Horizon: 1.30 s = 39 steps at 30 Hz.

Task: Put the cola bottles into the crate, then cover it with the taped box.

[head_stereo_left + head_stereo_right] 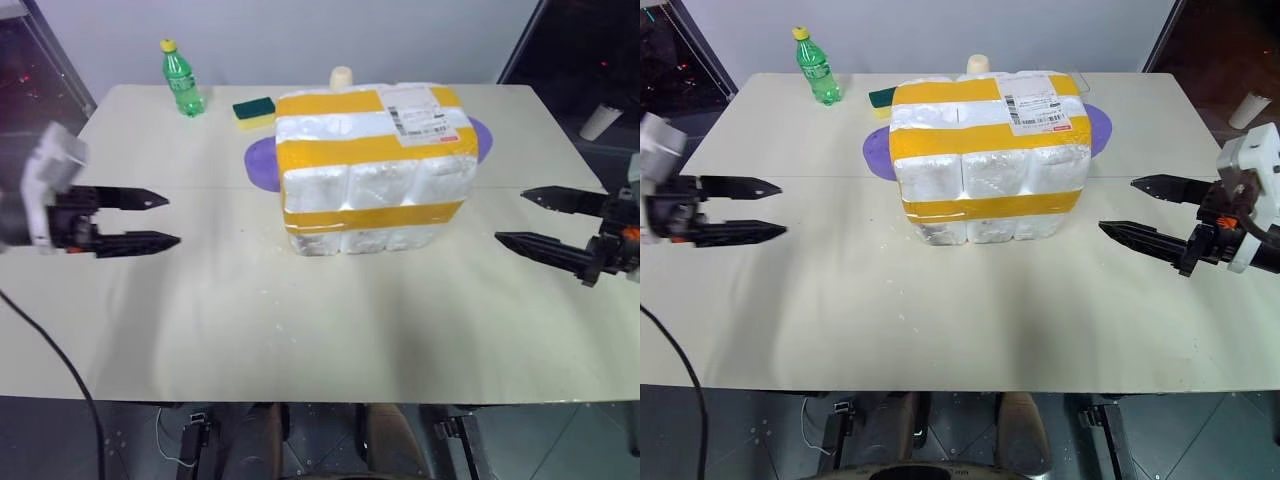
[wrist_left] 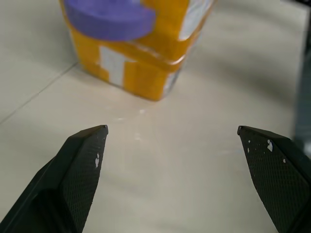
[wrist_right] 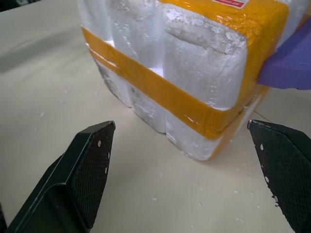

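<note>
The taped box (image 1: pixel 375 170) stands in the middle of the worktop (image 1: pixel 300 330), and its lower foam band with its yellow tape shows along the bottom; no cola bottles can be seen, so presumably they sit hidden inside. The left tool (image 1: pixel 150 220) and right tool (image 1: pixel 1140 210) hang level on either side, well apart from the box, each with its two black fingers spread wide and holding nothing. The foam itself looks light and stiff but crumbly: white crumbs dot the worktop near its corner, so hard pinching would likely dent or chip it. The glossy tape bands look slippery, the bare foam between them less so. Too wide for one tool, the box is best held by the purple handles on its two ends, one in each tool. A purple handle sticks out from each end of it.
</note>
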Each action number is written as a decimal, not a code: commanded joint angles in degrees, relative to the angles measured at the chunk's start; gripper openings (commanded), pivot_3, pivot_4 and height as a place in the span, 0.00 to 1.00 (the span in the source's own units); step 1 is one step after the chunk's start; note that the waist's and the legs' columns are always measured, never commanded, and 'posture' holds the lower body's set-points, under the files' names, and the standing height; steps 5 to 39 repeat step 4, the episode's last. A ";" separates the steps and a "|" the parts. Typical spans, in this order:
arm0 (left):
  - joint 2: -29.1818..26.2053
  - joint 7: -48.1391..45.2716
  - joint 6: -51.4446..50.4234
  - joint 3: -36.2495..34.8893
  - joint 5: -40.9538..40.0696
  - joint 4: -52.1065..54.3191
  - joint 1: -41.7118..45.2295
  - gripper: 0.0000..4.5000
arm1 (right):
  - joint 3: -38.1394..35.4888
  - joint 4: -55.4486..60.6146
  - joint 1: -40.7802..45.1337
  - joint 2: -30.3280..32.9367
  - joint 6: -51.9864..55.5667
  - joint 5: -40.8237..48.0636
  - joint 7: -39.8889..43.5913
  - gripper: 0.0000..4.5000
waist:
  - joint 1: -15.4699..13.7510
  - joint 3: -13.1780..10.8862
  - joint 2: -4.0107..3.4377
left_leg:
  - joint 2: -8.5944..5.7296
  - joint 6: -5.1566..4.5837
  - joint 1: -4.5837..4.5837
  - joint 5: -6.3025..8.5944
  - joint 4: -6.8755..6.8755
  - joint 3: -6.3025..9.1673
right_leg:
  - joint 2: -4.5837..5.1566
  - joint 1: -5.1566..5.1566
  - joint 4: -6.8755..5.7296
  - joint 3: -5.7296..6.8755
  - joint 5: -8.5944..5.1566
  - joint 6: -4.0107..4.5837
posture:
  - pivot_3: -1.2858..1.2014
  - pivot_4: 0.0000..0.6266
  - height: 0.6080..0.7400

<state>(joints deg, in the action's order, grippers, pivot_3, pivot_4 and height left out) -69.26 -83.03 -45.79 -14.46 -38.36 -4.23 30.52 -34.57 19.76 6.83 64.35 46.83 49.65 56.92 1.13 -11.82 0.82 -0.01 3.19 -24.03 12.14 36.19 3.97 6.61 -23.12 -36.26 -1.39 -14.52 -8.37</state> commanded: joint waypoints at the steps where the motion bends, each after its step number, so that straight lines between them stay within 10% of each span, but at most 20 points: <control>1: -0.42 -0.69 -0.65 0.31 -1.20 -0.86 3.68 1.00 | 0.22 -0.46 1.75 0.67 -1.62 -0.47 1.10 1.00 | -0.19 0.00 0.00 | 0.00 0.00 -0.01 0.00 0.02 0.00 | 0.00 0.00 0.00 0.00 0.00 0.01 | 0.52 0.24 0.99; 39: 0.18 0.16 -1.62 0.47 -1.69 -0.07 5.41 1.00 | 1.65 -1.10 2.46 0.14 -2.10 -0.95 1.16 1.00 | -0.18 0.00 0.01 | 0.00 0.00 -0.03 0.00 0.04 0.00 | 0.00 0.01 0.03 -0.01 0.00 0.01 | 0.52 0.24 0.99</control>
